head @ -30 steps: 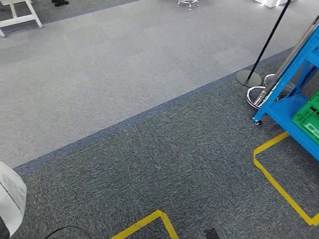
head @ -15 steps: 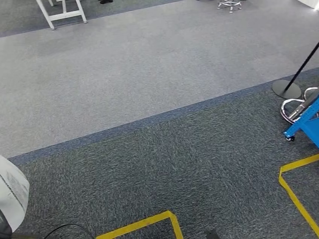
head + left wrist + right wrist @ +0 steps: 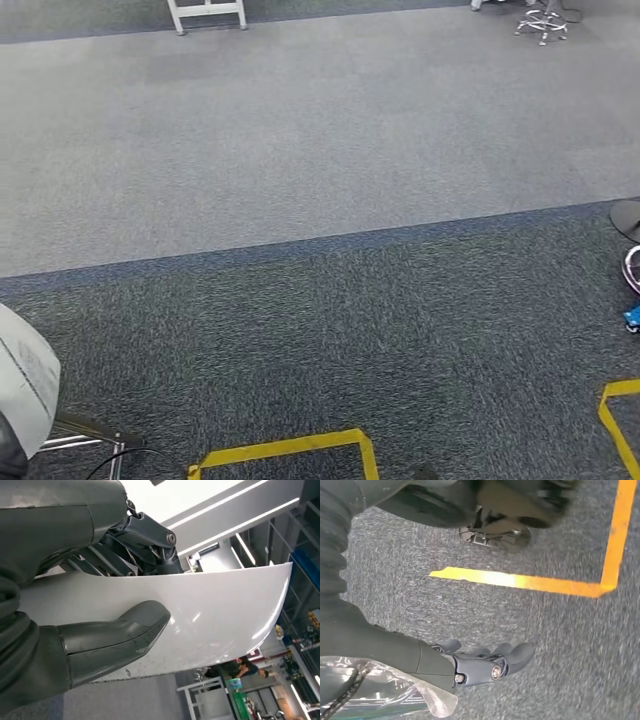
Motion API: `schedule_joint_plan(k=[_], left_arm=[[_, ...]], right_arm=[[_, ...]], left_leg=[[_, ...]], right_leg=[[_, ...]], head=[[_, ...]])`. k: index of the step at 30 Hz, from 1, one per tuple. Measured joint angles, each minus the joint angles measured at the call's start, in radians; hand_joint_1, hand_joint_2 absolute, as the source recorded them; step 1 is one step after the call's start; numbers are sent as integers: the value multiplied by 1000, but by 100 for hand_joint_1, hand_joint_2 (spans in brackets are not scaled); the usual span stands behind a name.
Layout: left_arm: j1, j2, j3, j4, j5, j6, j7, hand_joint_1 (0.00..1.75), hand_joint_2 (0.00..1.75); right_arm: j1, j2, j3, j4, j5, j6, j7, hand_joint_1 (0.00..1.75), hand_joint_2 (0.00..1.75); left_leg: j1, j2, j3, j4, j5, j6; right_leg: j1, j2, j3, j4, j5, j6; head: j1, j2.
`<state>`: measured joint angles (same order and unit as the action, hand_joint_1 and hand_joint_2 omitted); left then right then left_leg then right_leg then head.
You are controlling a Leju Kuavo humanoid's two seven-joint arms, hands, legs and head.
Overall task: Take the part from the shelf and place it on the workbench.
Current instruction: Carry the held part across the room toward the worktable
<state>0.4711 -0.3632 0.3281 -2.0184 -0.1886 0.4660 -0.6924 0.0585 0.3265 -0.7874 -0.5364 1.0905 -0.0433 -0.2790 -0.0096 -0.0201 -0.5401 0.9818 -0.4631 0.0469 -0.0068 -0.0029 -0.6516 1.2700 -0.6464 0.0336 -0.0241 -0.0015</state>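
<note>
Held in the left hand (image 3: 75,610), thumb pressed on its face: smooth white curved plastic part (image 3: 211,615), long axis running outward past the fingers. Hanging slack and empty over dark grey carpet (image 3: 508,625): right hand (image 3: 486,662). Since earlier, view panned; blue shelf nearly gone.

Floor tape (image 3: 290,450) lies near, a table frame (image 3: 206,14) far behind.

We see an industrial workshop or test hall: grey carpet tiles (image 3: 317,150) marked with yellow floor tape (image 3: 287,448), long strip lights (image 3: 234,515) high overhead, tall blue racking (image 3: 307,567), a white metal workbench frame (image 3: 200,697) and people (image 3: 241,669) working among cluttered stations.
</note>
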Motion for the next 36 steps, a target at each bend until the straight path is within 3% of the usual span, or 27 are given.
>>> schedule_joint_plan(k=[1, 2, 3, 5, 7, 9, 11, 13, 15, 16, 17, 18, 20, 22, 24, 25, 27, 29, 30, 31, 32, 33, 35, 36], left_arm=[[0, 0, -1, 0, 0, 0, 0, 175, 175], [0, 0, -1, 0, 0, 0, 0, 175, 175], [0, 0, -2, 0, 0, 0, 0, 175, 175], [-1, 0, -3, 0, 0, 0, 0, 175, 175], [-1, 0, -5, 0, 0, 0, 0, 175, 175], [0, 0, -5, 0, 0, 0, 0, 175, 175], [0, 1, -5, 0, 0, 0, 0, 175, 175], [-3, 1, -6, 0, 0, 0, 0, 175, 175], [-4, 1, -6, 0, 0, 0, 0, 175, 175], [-3, 1, -6, 0, 0, 0, 0, 175, 175], [-3, 1, -6, 0, 0, 0, 0, 175, 175], [-2, 1, -6, 0, 0, 0, 0, 175, 175], [-3, 2, -6, 0, 0, 0, 0, 175, 175], [-4, 2, -6, 0, 0, 0, 0, 175, 175], [-1, 2, -6, -1, 0, 0, 0, 175, 175], [1, 1, -6, -1, 0, 0, 0, 175, 175], [0, 1, -6, -2, 0, 0, 0, 175, 175], [-2, 0, -6, -2, 0, 0, 0, 175, 175], [-3, 0, -6, -2, 0, 0, 0, 175, 175], [-2, 0, -6, -2, 0, 0, 0, 175, 175], [-2, 0, -6, -2, 0, 0, 0, 175, 175], [-2, 0, -6, -2, -4, 1, 0, 175, 175], [-3, 1, -9, -2, -18, 9, 0, 175, 175], [-4, 1, -12, -2, -27, 13, 0, 175, 175]], right_arm=[[1, 0, 0, 0, 0, 0, 0, 0, 175], [1, 0, 0, -1, 0, 0, 0, 0, 175], [1, 0, 0, -1, 0, 0, 0, 0, 175], [2, 0, 1, -1, 0, 0, 0, 0, 175], [3, 0, 1, -2, 0, 0, 0, 0, 175], [4, 1, 3, -3, -1, 0, 0, 0, 175], [4, 2, 6, -4, -1, 0, 0, 0, 175], [6, 2, 7, -6, -1, 0, -1, 0, 175], [8, 2, 6, -6, -1, 0, 0, 0, 175], [8, 2, 6, -7, -1, 0, 0, 0, 175], [8, 2, 6, -7, -1, 0, 0, 0, 175], [8, 2, 7, -7, -1, 0, 0, 0, 175], [7, 2, 7, -7, -1, 0, 0, 0, 175], [7, 2, 7, -7, -1, 0, 0, 0, 175], [6, 2, 8, -7, -1, 0, 0, 0, 175], [6, 2, 10, -8, -1, 0, -1, 0, 175], [5, 2, 14, -9, -1, 0, -1, 0, 175], [8, 1, 15, -10, -1, 0, -1, 0, 175], [9, 1, 15, -10, -1, 0, 0, 0, 175], [10, 1, 14, -10, -1, 0, 0, 0, 175], [10, 1, 14, -10, -1, 0, 0, 0, 175], [10, 1, 14, -10, -2, 0, 0, 0, 175], [10, 1, 14, -10, -8, 0, 0, 0, 175], [11, 1, 14, -10, -12, 0, 0, 0, 175]], left_leg=[[0, -14, 0, 1, 0, 0], [1, -29, 2, 3, -1, -1], [2, -43, 3, 5, -2, -4], [3, -69, 0, 16, -9, -13], [5, -94, -11, 26, -11, -26], [9, -115, -22, 29, -9, -38], [8, -84, -38, 60, -28, -47], [7, -22, -86, 166, -87, -55], [11, 5, -146, 291, -138, -61], [13, 10, -158, 317, -139, -62], [13, 14, -150, 303, -121, -61], [13, 21, -123, 251, -86, -59], [6, 62, -52, 111, -29, -48], [-5, 91, -19, 42, -18, -36], [-9, 78, -19, 35, -20, -25], [-8, 66, -17, 29, -17, -19], [-2, 43, -11, 17, -9, -7], [3, 21, -11, 14, -6, 0], [3, 8, -11, 14, -7, 1], [3, -5, -10, 15, -7, 1], [4, -20, -8, 15, -8, 1], [5, -34, -5, 16, -10, -2], [7, -62, -2, 22, -16, -10], [7, -75, -4, 27, -20, -16]], right_leg=[[-1, 2, -12, 16, 8, 1], [-2, 4, -5, -10, 36, 2], [-5, 11, 21, -71, 76, 3], [-14, 62, 83, -205, 132, 5], [-18, 98, 112, -260, 139, 3], [-16, 79, 115, -262, 138, -8], [-17, 51, 119, -267, 139, -20], [-13, 19, 122, -270, 137, -29], [-8, -14, 124, -269, 133, -34], [-6, -29, 125, -269, 130, -34], [-5, -43, 128, -269, 128, -34], [-4, -57, 133, -269, 124, -33], [-1, -79, 141, -269, 116, -28], [2, -98, 145, -270, 109, -19], [3, -120, 154, -273, 105, -8], [1, -117, 157, -271, 100, -2], [-1, -71, 136, -221, 67, 6], [-4, -13, 66, -88, 8, 10], [-4, -3, 27, -21, -12, 12], [-4, 1, -1, 19, -14, 13], [-5, 2, -11, 19, 5, 15], [-6, 6, 1, -23, 43, 15], [-11, 41, 54, -160, 122, 16], [-14, 60, 79, -214, 140, 13]], head=[[0, 0], [0, 0], [0, 0], [-1, 0], [-1, 0], [-1, 0], [-5, 0], [-10, 0], [-10, 0], [-11, 0], [-11, 0], [-11, 0], [-11, 0], [-11, 0], [-10, 0], [-10, 0], [-4, 0], [1, 0], [2, 0], [2, 0], [1, 0], [1, 0], [2, 0], [1, 0]])
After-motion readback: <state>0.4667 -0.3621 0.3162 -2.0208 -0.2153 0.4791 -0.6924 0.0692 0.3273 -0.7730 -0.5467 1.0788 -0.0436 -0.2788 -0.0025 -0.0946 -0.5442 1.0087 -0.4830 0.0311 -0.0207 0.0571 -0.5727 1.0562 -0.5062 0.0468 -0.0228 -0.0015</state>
